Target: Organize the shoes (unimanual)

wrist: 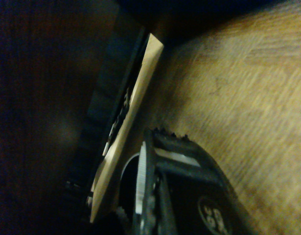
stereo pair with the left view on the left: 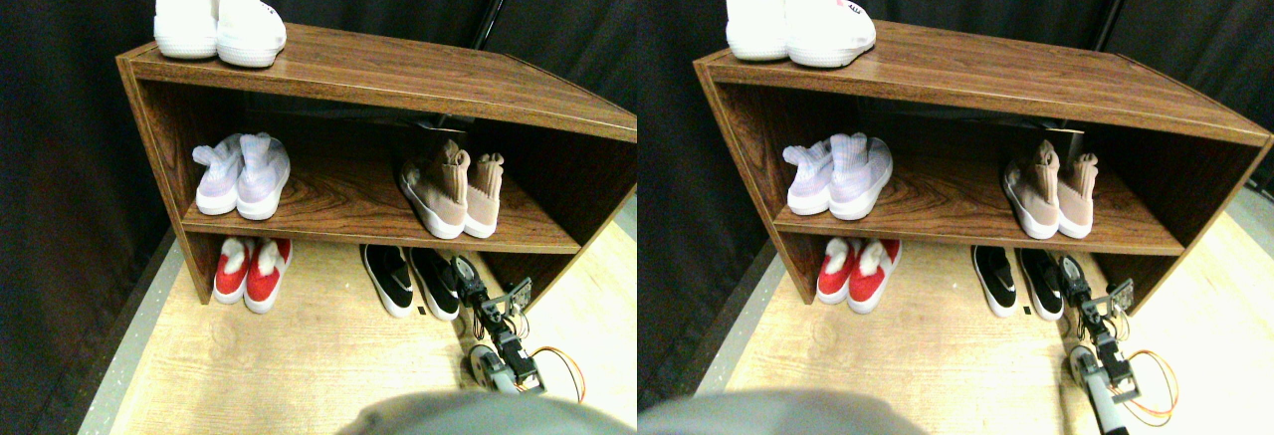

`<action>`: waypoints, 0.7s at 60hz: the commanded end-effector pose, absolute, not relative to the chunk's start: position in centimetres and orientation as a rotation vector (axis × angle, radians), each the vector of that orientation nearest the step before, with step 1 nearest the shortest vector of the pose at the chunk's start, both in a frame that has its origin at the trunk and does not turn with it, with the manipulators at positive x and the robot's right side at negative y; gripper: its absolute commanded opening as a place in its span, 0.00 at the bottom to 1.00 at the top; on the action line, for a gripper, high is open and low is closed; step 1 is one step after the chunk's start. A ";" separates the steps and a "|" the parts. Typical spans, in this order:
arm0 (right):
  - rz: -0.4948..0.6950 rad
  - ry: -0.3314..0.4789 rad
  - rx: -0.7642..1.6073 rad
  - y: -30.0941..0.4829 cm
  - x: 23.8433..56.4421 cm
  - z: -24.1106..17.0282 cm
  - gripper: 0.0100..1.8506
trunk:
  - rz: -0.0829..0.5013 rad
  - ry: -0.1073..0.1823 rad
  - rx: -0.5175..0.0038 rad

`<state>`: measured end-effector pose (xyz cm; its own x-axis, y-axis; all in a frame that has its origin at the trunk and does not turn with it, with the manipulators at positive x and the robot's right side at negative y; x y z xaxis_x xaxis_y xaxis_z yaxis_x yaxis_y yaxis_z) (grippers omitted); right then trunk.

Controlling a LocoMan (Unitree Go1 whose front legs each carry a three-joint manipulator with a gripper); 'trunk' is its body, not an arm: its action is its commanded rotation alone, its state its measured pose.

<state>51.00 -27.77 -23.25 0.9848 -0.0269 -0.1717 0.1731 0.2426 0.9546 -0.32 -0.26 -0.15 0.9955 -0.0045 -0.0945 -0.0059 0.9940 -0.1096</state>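
The gripper (stereo pair with the left view on the left: 468,274) was just beside the black shoes (stereo pair with the left view on the left: 410,281) under the shelf (stereo pair with the left view on the left: 378,224); its jaw state I could not tell. It should push gently, keeping the sole flat.

tan sock sneakers (stereo pair with the left view on the left: 453,194) paired on middle shelf, black slip-ons (stereo pair with the left view on the left: 410,281) on floor beneath

Wooden shelf (stereo pair with the left view on the left: 398,72) with shoes: white (stereo pair with the left view on the left: 214,17), lilac (stereo pair with the left view on the left: 244,176), tan (stereo pair with the left view on the left: 453,191).
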 end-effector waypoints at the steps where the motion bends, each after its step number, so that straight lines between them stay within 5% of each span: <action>1: -0.089 0.110 1.327 -27.4 51.2 -22.6 0.03 | 0.020 0.110 -0.127; 42: -0.129 0.137 1.340 -25.4 51.0 -22.4 0.03 | 0.029 0.116 -0.145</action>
<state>50.77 -25.88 -23.10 0.9788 -0.0139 -0.2043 0.2016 0.2399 0.9496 -0.31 -0.35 -0.13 0.9956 0.0010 -0.0942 -0.0128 0.9921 -0.1245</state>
